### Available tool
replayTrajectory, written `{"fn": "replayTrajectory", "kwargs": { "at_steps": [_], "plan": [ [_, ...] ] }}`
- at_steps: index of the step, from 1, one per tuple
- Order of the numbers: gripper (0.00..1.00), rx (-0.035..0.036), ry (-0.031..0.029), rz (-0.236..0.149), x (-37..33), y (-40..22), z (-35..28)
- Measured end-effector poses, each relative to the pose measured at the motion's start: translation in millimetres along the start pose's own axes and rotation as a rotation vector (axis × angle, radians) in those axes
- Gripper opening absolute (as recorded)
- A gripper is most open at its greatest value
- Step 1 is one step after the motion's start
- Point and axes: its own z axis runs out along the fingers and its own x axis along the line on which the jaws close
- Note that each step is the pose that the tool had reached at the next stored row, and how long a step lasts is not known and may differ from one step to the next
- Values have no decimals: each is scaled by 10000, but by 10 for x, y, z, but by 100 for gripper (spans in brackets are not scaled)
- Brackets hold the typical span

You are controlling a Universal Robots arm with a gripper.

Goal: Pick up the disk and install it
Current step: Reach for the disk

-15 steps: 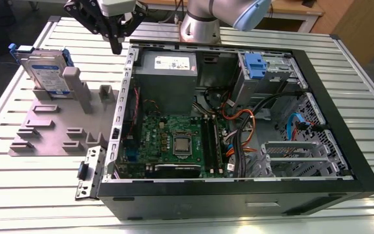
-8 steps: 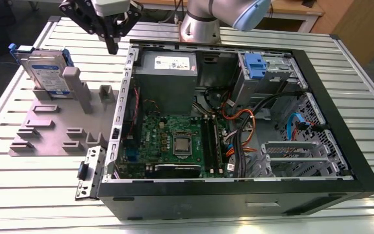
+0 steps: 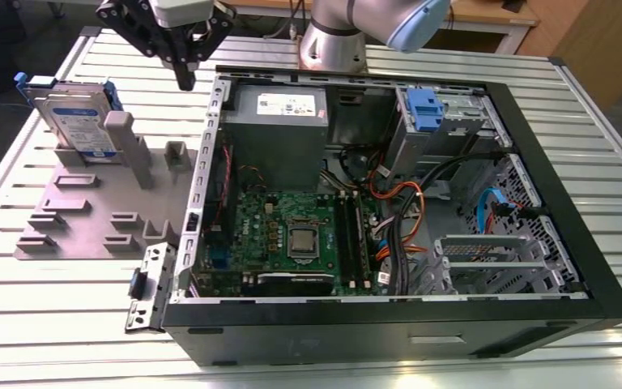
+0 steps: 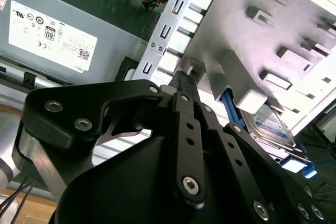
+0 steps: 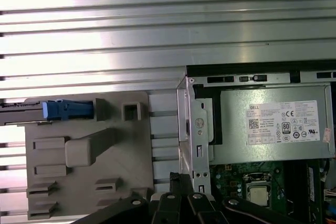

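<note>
In the exterior view we see the claw (image 3: 185, 79) pinched narrow and empty, hanging near the disk (image 3: 74, 121), which stands upright in a grey stand (image 3: 74, 219) beside the computer case (image 3: 398, 324). The second wrist view shows the disk (image 4: 269, 127) in that stand, and the first wrist view shows the disk (image 5: 67, 109) edge-on.

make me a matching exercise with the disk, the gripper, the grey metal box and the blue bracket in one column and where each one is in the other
Things
1. disk
2. gripper
3. grey metal box
4. blue bracket

Places
A. in a metal bay inside the computer case
B. above the table, between holder and case, jaws shut
C. standing on edge in the grey holder
D. inside the case, beside the green board

Pairs: 1-C, 2-B, 3-D, 4-A
</note>
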Motion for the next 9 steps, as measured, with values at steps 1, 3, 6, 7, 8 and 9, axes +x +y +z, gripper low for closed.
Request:
{"fn": "replayTrajectory", "kwargs": {
  "at_steps": [1, 3, 6, 7, 8, 9],
  "plan": [
    [11, 0, 0, 0, 6, 0, 0],
    [11, 0, 0, -1, 15, 0, 1],
    [11, -1, 0, -2, 36, -2, 2],
    [11, -2, -1, -2, 41, -2, 3],
    [11, -1, -1, -2, 44, -2, 4],
    [11, -1, 0, -3, 46, -2, 5]
  ]
}}
